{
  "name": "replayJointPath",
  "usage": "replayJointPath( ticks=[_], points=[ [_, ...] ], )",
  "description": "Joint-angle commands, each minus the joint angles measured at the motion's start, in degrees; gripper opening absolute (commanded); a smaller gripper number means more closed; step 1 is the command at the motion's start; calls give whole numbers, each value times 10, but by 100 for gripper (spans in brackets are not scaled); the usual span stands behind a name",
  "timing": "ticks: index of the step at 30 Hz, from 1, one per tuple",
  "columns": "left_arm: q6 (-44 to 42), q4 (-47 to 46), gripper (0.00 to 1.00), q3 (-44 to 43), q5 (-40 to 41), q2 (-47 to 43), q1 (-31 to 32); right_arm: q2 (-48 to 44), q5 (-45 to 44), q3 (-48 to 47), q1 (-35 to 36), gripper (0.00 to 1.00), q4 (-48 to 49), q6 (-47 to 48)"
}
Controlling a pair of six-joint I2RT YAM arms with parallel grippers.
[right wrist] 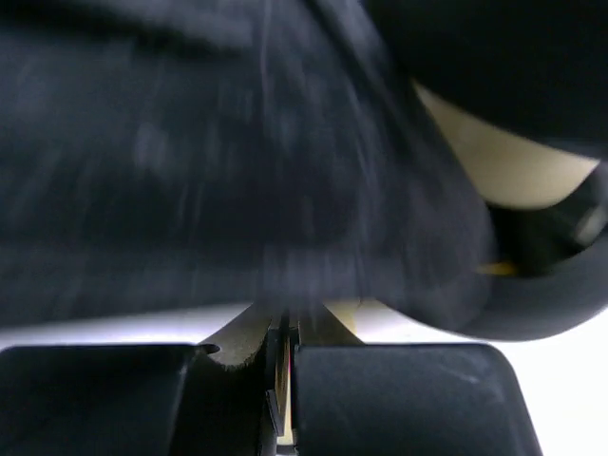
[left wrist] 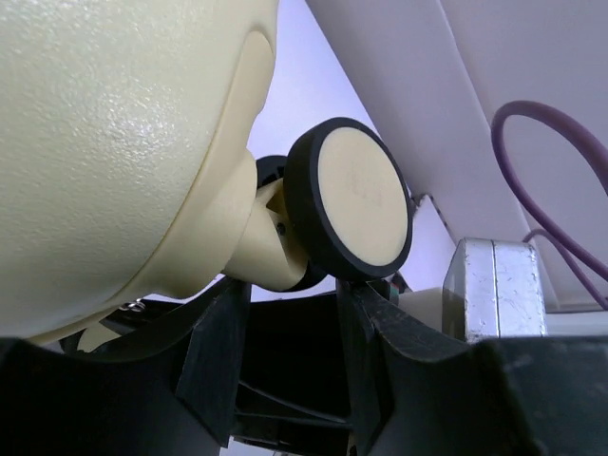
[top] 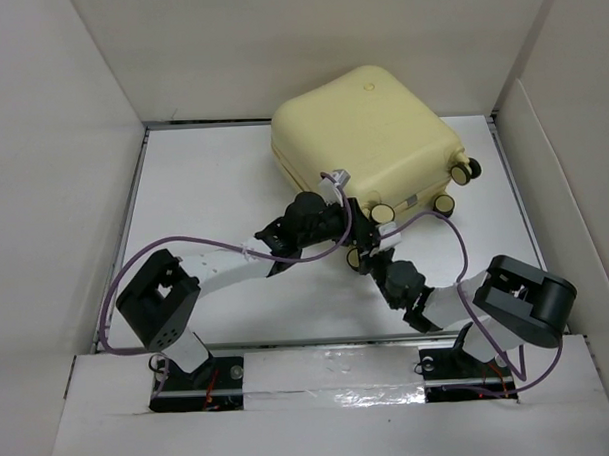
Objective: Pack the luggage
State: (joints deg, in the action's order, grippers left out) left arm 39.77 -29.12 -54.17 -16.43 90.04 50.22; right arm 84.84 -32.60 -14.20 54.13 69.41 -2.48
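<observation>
The luggage (top: 366,136) is a pale-yellow hard-shell suitcase, closed, lying at the back of the table with its caster wheels (top: 383,213) facing the near right. My left gripper (top: 344,222) reaches to its near corner. In the left wrist view the gripper (left wrist: 290,328) is open, its black fingers (left wrist: 214,351) just under a cream-and-black wheel (left wrist: 361,199) and its stem, beside the shell (left wrist: 104,142). My right gripper (top: 363,249) is next to the lowest wheel (top: 354,257). In its own view it (right wrist: 285,380) is shut, pressed close to a blurred dark mass.
White walls (top: 63,176) enclose the table on the left, back and right. A purple cable (top: 424,219) loops from the arms across the suitcase's wheel end. The two arms cross close together near the suitcase's near corner. A silver metal block (left wrist: 494,285) sits right of my left fingers.
</observation>
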Motion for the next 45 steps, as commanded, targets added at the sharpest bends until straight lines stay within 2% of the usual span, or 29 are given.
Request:
replayJointPath(
  ticks=[1, 5, 10, 15, 18, 20, 22, 25, 29, 33, 35, 40, 43, 45],
  points=[
    [36, -95, 39, -37, -76, 5, 12, -26, 39, -9, -3, 0, 343, -17],
    [61, -121, 44, -30, -133, 14, 12, -47, 107, 14, -22, 0, 342, -38],
    [71, -115, 51, -9, -162, -6, 6, -30, 203, 3, -55, 0, 335, -82],
    [22, -18, 58, -30, -197, -21, 6, 4, 294, -23, -68, 0, 336, -121],
    [18, -12, 59, -22, -212, -28, 6, 8, 322, -26, -74, 0, 343, -142],
    [32, -60, 58, 6, -208, -52, 6, -5, 312, -22, -65, 0, 335, -137],
    [41, -68, 58, 57, -187, -96, 1, -29, 296, -11, -65, 0, 302, -139],
    [30, -43, 55, 120, -109, -175, -5, -53, 245, 25, -65, 0, 285, -144],
    [-2, 27, 55, 139, -9, -237, -5, -79, 219, 49, -57, 0, 262, -147],
    [-41, 107, 54, 92, 11, -214, -10, -115, 175, 37, -31, 0, 165, -131],
    [-46, 108, 54, 83, 15, -189, -10, -122, 163, 34, -23, 0, 158, -130],
    [-47, 88, 42, 41, 10, -120, -10, -124, 130, 15, 10, 0, 122, -126],
    [-49, 94, 39, -3, 3, -81, -10, -101, 80, 6, 46, 0, 142, -112],
    [-48, 98, 36, -31, -1, -73, -15, -82, 64, 14, 46, 0, 192, -108]
  ],
)
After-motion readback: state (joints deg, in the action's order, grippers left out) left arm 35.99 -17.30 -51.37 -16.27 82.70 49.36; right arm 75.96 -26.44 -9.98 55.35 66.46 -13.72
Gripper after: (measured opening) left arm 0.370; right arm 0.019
